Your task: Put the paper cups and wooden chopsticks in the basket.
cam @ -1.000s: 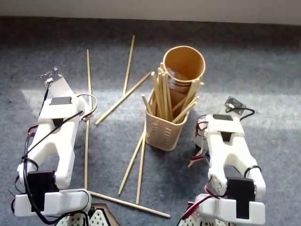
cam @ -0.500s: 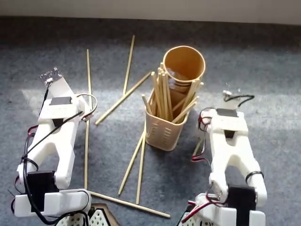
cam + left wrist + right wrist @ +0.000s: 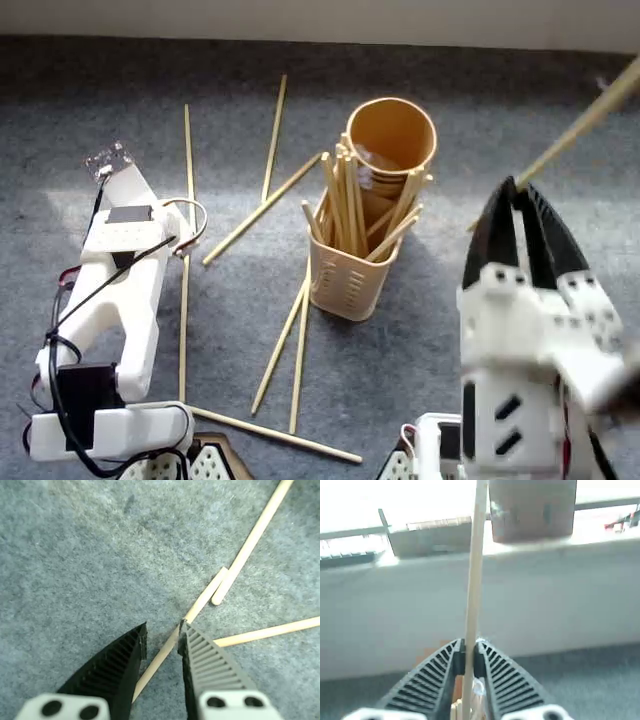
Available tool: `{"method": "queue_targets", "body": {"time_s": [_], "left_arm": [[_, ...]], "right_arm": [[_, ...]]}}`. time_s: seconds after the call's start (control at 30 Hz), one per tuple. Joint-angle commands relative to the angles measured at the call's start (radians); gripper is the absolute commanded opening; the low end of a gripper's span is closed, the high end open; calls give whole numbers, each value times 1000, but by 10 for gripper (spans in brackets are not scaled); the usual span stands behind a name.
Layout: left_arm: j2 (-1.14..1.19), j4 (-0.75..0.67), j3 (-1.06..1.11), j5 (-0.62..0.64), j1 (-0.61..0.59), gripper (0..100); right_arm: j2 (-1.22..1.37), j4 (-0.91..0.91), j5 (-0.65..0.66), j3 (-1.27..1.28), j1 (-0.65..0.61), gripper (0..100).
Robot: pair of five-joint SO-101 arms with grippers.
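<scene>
Chopstick (image 3: pixel 580 125) is pinched tight near one end by the right gripper (image 3: pixel 515 192), up in the air to the right of the basket (image 3: pixel 345 285), so swing it left over the basket, point it down, then let go slowly.

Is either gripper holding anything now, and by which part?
The right gripper pinches a pale wooden chopstick toward one end; the left gripper, open, holds nothing.
</scene>
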Motion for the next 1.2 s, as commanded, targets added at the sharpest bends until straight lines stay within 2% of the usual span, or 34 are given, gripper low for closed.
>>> {"method": "queue_targets", "body": {"time_s": [0.0,0.17,0.27,0.6,0.7,0.87,1.03,1.17], "left_arm": [[-4,-12,-5,3,13,127],[-4,-12,-5,3,13,127],[-4,-12,-5,3,13,127],[-4,-12,-4,3,13,127],[-4,-12,-4,3,13,127],[-4,-11,-4,3,13,127],[-4,-11,-4,3,13,127],[-4,-12,5,3,13,127]], "right_arm": [[-131,-68,-109,119,-77,5],[-136,-111,-135,275,-320,5],[-136,-179,-118,363,-386,5],[-134,-602,38,728,-384,5],[-134,-682,91,809,-387,5],[-142,-687,175,918,-387,5],[-142,-668,201,961,-383,12],[-145,-521,218,941,-383,99]]}}
